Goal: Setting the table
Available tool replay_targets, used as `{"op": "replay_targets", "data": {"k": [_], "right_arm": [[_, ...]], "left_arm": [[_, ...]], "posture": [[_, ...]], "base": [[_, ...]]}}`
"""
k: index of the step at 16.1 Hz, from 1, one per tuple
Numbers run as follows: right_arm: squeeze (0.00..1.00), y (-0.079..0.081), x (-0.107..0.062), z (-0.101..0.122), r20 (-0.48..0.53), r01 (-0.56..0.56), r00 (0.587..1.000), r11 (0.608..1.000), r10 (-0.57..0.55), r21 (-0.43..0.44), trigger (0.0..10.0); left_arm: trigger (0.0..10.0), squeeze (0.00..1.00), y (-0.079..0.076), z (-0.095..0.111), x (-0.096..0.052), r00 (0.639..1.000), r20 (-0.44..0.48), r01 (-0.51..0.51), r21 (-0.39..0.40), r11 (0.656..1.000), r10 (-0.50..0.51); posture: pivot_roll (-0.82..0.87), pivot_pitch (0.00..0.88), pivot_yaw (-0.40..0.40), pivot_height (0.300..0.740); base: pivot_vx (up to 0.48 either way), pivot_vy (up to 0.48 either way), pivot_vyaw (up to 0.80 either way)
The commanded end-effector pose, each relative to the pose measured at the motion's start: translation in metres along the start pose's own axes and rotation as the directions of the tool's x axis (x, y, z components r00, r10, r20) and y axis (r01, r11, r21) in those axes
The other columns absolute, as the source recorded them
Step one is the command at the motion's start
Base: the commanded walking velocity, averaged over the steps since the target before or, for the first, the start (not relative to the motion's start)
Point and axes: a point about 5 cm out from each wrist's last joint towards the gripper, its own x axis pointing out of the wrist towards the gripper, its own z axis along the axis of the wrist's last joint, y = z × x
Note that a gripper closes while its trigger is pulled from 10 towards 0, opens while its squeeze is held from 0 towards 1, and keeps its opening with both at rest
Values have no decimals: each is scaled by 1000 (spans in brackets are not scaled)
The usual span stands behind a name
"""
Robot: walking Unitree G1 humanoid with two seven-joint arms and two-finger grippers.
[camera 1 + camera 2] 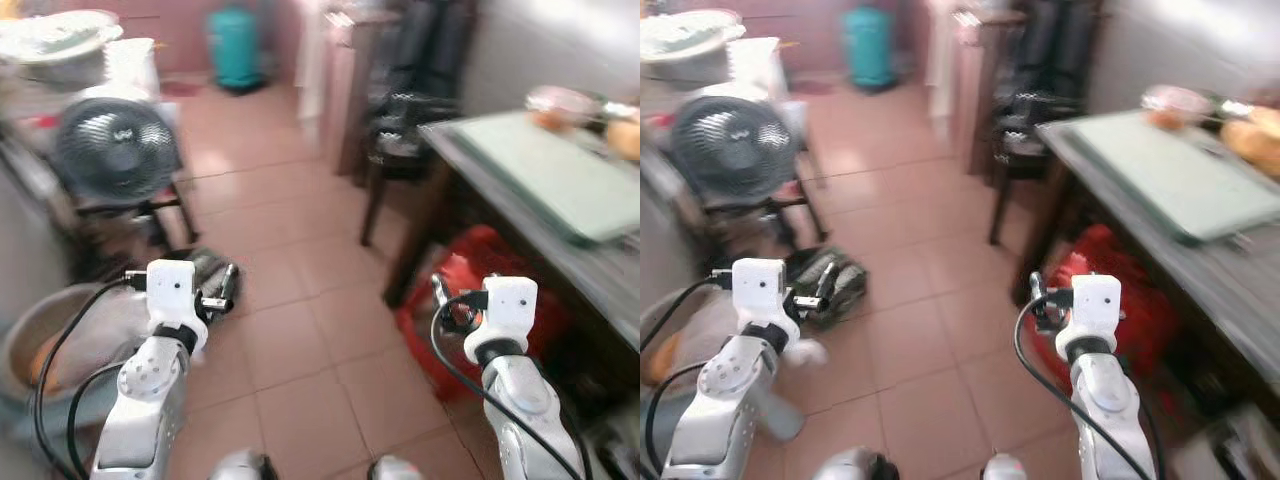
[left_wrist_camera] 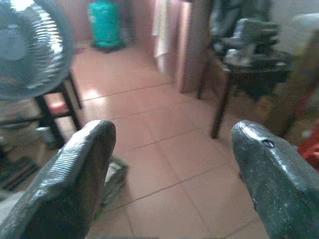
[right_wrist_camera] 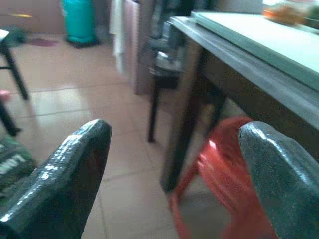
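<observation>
On the robot's right, a dark table [image 1: 470, 160] runs lengthwise away from the camera toward the far wall, its near end cut off by the picture's edge. A pale green mat [image 1: 560, 170] lies along its top in the same direction. At the mat's far end sit what look like dishes of food [image 1: 560, 105], too blurred to name. Under the table a red stool [image 3: 219, 174] stands on the floor, and a dark chair [image 1: 405, 140] sits at the table's far corner.

The floor [image 1: 290, 300] is reddish tile. To the left a black fan [image 1: 115, 145] rests on a low stand, a dark bundle [image 1: 830, 280] lies on the tiles near it, and a teal canister [image 1: 235, 45] stands against the back wall.

Both arms are raised with forearms pointing forward over the open floor, holding nothing. The left gripper [image 2: 172, 164] has its fingers [image 2: 70, 184] spread wide, aimed along the floor toward the chair. The right gripper [image 3: 172, 164] is likewise spread apart, pointing at the table's near leg and the stool.
</observation>
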Motion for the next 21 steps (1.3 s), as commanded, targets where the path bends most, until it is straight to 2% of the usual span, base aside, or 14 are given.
{"op": "replay_targets", "data": {"k": [1,6,11,18,21], "right_arm": [[0,-3,1,3,4,3,1000,1000,-3,-3,10000],[0,-2,2,1,-1,6,1000,1000,-6,-5,10000],[0,-2,2,1,-3,7,1000,1000,-7,-2,10000],[0,-2,2,1,0,10,1000,1000,-10,-6,10000],[0,-3,3,0,-4,11,1000,1000,-11,-10,10000]], "left_arm": [[10000,0,-2,0,0,1000,-8,3,6,1000,-3],[10000,0,-3,2,0,1000,-10,5,6,1000,-4],[10000,0,-4,1,0,1000,-16,14,10,1000,-14],[10000,0,-5,2,1,1000,-13,22,26,999,-21],[10000,0,-8,7,1,999,20,34,17,999,-35]], "posture": [[-29,0,2,740],[-26,0,-4,740],[-27,0,-1,740],[-23,0,-1,740],[-22,0,-6,740]], "base": [[0,0,0],[0,185,-160],[0,469,-558],[0,480,0],[0,480,0]]}}
